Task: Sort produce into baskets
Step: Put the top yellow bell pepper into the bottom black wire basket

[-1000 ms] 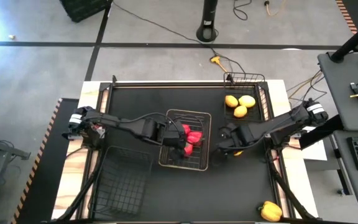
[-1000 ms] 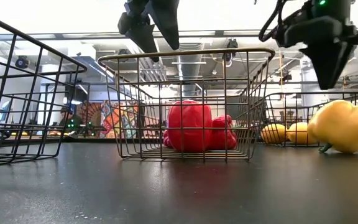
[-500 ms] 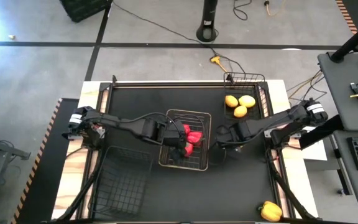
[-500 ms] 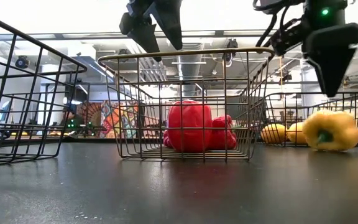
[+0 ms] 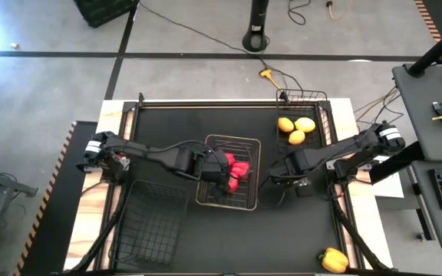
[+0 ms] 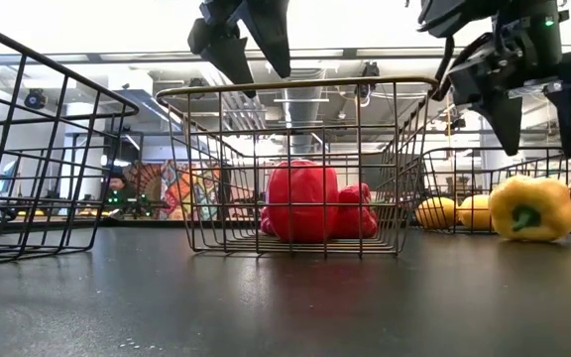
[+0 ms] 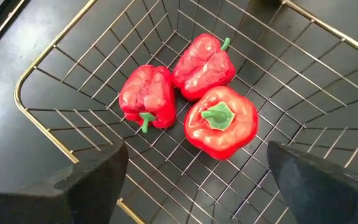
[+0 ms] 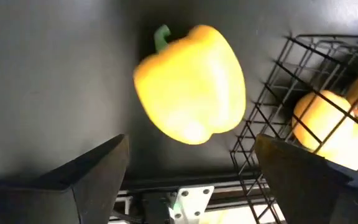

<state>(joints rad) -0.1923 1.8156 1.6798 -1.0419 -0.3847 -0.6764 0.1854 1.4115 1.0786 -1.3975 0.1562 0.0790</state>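
Three red peppers (image 7: 194,93) lie on the floor of the pale wire basket (image 5: 229,201) at the table's middle. My left gripper (image 5: 215,175) hangs open above them, touching nothing. A yellow pepper (image 6: 531,208) lies on its side on the black table, to the right of that basket, its stem toward the near edge. My right gripper (image 6: 538,104) stands open just above it, one finger on either side in the right wrist view, pepper (image 8: 191,84) clear of both. Three lemons (image 5: 296,129) rest in the black basket (image 5: 322,115) at the far right.
A second yellow pepper (image 5: 333,261) lies at the table's near right edge. A black wire basket (image 5: 156,222) stands at the near left. The lemon basket's wall (image 8: 278,106) is close beside the pepper under my right gripper.
My right gripper has opened and come down a little, shifting toward the table's right edge. The yellow pepper below it has rolled over on the table: its stem, formerly low at its side, now faces the near edge. My left arm has kept still.
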